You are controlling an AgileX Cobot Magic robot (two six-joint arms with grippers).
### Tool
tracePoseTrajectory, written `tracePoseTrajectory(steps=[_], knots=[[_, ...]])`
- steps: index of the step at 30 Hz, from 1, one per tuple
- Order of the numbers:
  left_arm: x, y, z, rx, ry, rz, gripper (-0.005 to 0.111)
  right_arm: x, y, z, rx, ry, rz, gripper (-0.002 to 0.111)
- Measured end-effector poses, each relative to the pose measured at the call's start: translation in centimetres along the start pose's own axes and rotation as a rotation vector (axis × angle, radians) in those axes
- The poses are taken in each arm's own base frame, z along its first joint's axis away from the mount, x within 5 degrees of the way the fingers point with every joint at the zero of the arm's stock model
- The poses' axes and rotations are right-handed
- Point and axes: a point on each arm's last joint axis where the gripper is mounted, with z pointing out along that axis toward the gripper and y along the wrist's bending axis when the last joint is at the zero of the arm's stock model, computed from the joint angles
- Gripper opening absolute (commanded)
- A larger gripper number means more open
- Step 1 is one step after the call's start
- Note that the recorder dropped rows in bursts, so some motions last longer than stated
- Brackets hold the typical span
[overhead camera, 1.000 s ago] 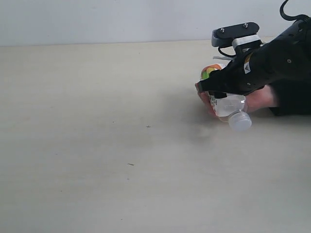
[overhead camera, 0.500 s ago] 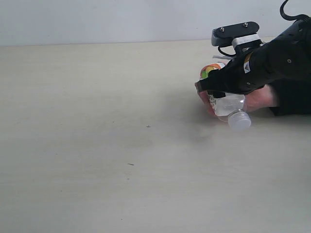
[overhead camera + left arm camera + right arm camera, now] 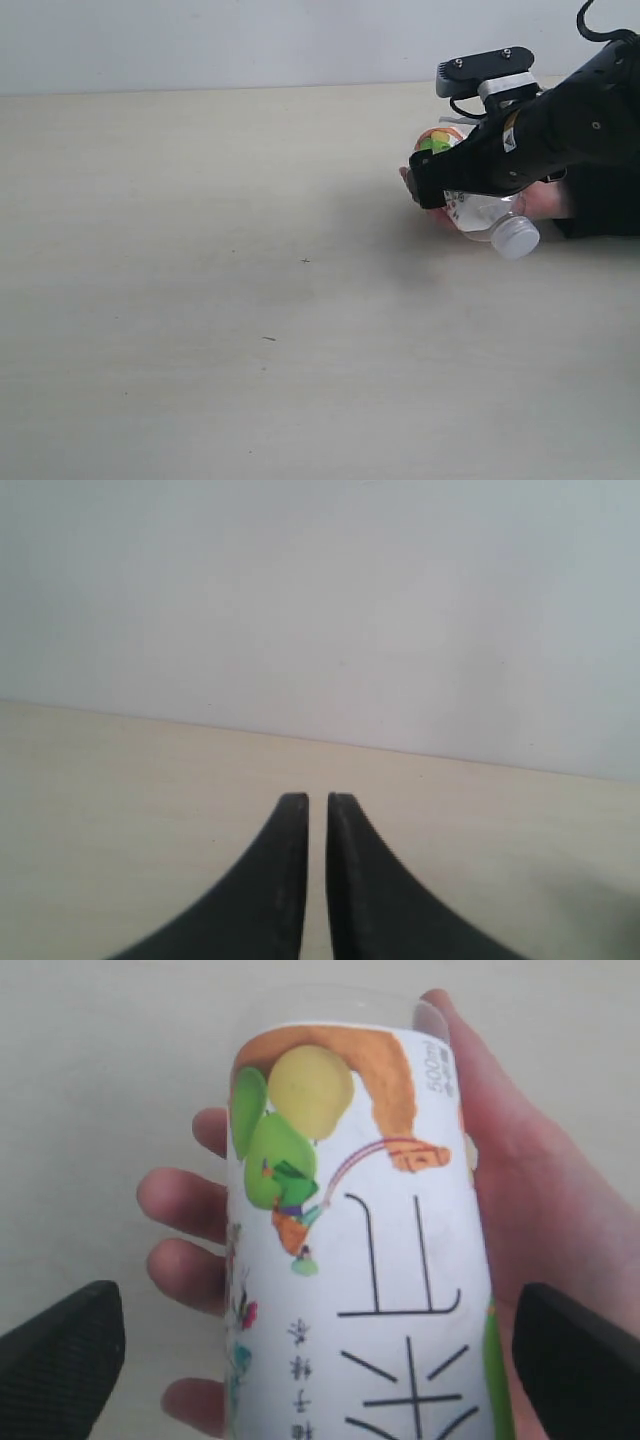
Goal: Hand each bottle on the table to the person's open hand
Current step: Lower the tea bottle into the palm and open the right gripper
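Note:
One bottle (image 3: 480, 212) is in view, clear with a white-green cartoon label (image 3: 350, 1240) and a white cap (image 3: 515, 238). It lies on its side in the person's open hand (image 3: 520, 1180), which rests palm up on the table (image 3: 250, 250) at the far right, fingers (image 3: 180, 1200) under the label. My right gripper (image 3: 447, 188) hovers over the bottle, open. In the right wrist view its gripper (image 3: 320, 1360) has its black fingertips (image 3: 60, 1360) spread wide, clear of both sides of the label. My left gripper (image 3: 317, 800) is shut on nothing, low over bare table. The other bottles are out of view.
The person's black sleeve (image 3: 600, 205) lies at the right edge behind the right arm. A pale wall (image 3: 250, 40) runs along the table's far edge. A few tiny dark specks (image 3: 268, 339) mark the tabletop.
The bottle has swung in the hand, its cap moving right and slightly away from the camera. The right arm has barely shifted above it.

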Motion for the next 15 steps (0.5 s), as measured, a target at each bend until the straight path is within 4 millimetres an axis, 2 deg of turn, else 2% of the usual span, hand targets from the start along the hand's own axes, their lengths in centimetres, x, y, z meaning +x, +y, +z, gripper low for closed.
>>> tracePoseTrajectory(steps=[5,15], knots=[[0.0,0.0,0.0,0.000,0.000,0.000,0.010,-0.8,-0.1,-1.7,-0.005,-0.055,0.005,0.105],[0.0,0.0,0.0,0.000,0.000,0.000,0.010,-2.6,-0.6,-8.6,-0.001,-0.213,0.027,0.105]])
